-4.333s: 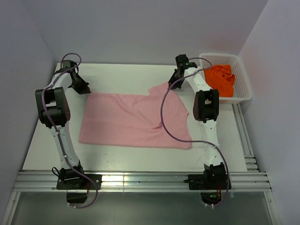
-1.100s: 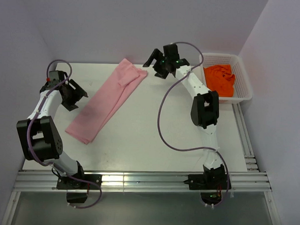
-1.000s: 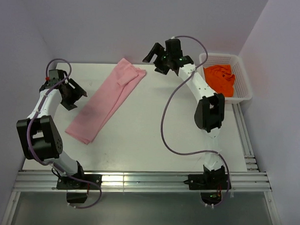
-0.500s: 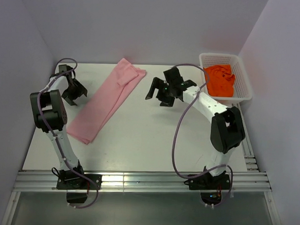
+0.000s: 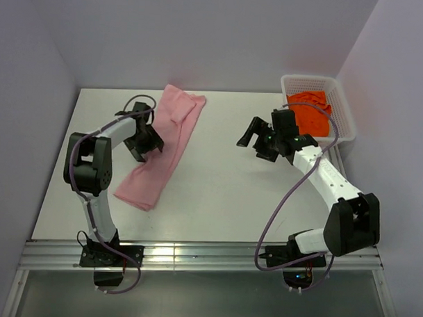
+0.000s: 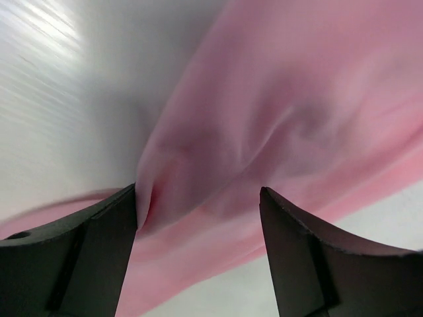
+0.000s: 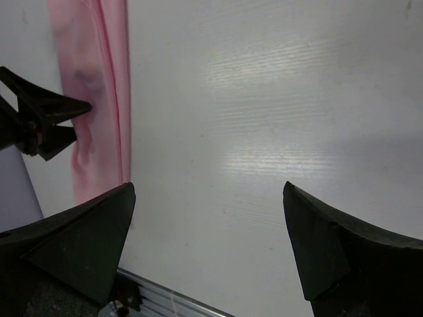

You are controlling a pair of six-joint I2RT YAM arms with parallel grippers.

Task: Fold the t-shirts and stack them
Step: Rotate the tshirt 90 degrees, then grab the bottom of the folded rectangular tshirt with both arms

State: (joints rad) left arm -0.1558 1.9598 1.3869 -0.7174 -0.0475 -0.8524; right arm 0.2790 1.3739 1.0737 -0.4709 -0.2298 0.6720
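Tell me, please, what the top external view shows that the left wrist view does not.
Only the top external view shows the orange t-shirt in the white basket, the right gripper open above the table, and the whole pink t-shirt, folded into a long strip. Only the left wrist view shows the close detail: a raised wrinkle in the cloth between the spread fingers. Both show the left gripper open at the pink t-shirt.
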